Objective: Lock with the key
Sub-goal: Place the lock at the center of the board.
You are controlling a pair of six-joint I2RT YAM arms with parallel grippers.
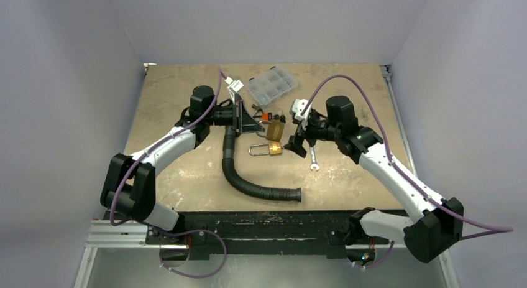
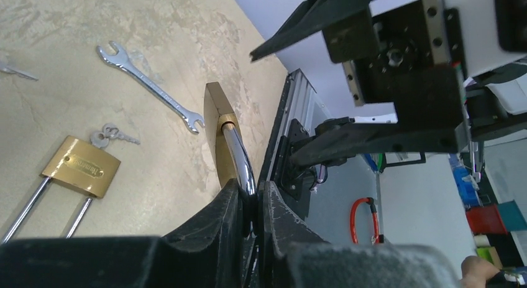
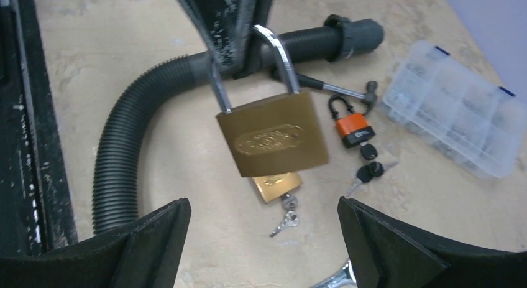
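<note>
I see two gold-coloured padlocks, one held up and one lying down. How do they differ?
The held padlock is gripped by its shackle in the left gripper, off the table; the lying padlock rests flat on it. The lying padlock's shackle is long and thin; the held padlock's is shorter and thicker. Keys sit at the lying padlock's base; none shows on the held padlock. Both have brass bodies and silver shackles.

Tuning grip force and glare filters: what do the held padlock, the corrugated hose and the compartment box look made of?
The held padlock has a body that looks like brushed brass, yellow-gold with a soft sheen. Its shackle is bright and mirror-like, likely chromed steel. The corrugated hose is matte black and ribbed, probably plastic or rubber. The compartment box is translucent, clear plastic by the look.
</note>
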